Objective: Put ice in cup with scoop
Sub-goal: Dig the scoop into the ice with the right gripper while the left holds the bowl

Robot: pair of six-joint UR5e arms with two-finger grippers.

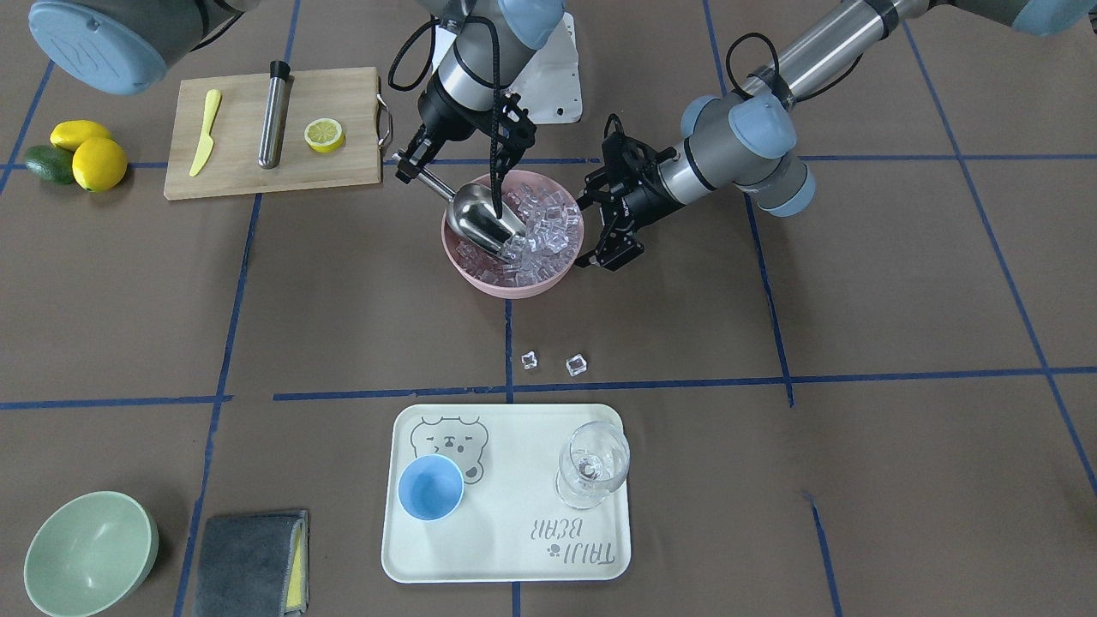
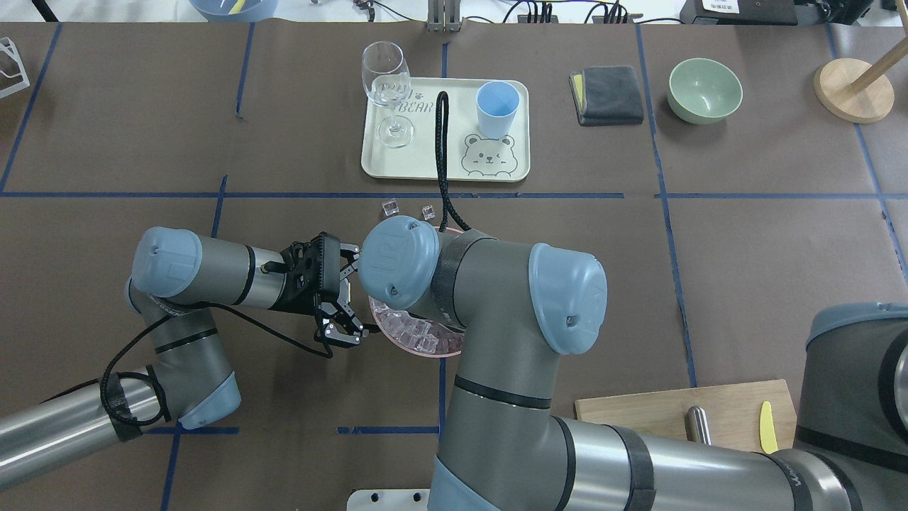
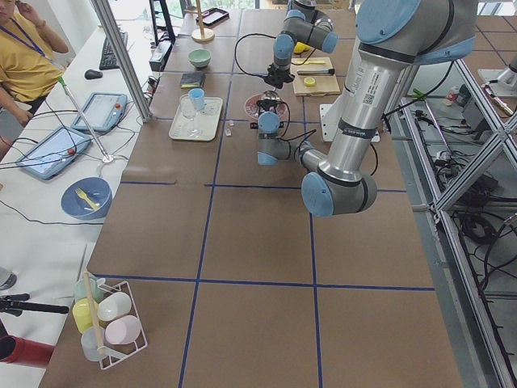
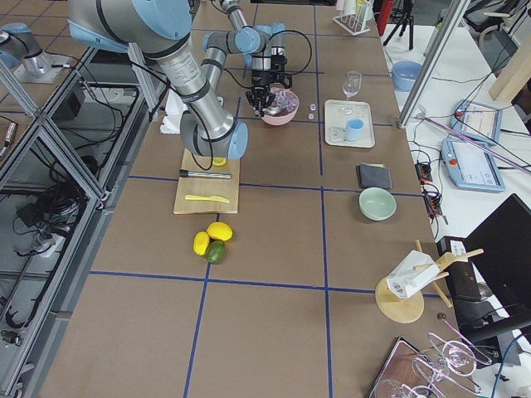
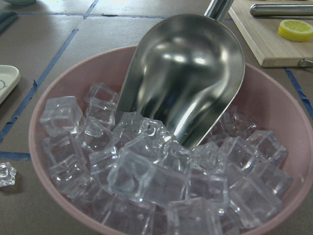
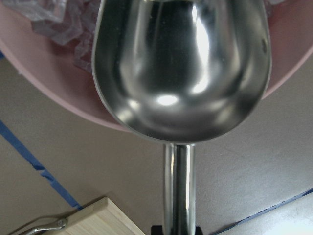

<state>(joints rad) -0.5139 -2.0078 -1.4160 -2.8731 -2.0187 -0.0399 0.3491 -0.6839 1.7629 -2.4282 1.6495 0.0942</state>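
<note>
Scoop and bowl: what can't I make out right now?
Right wrist: the scoop fills the frame, hiding most ice; the bottom edge cuts off the right gripper.
Overhead: the right arm covers the scoop and most of the pink bowl.
Left wrist: ice buries the scoop's lip.
Side views: too small to tell whether the left gripper touches the bowl.
</note>
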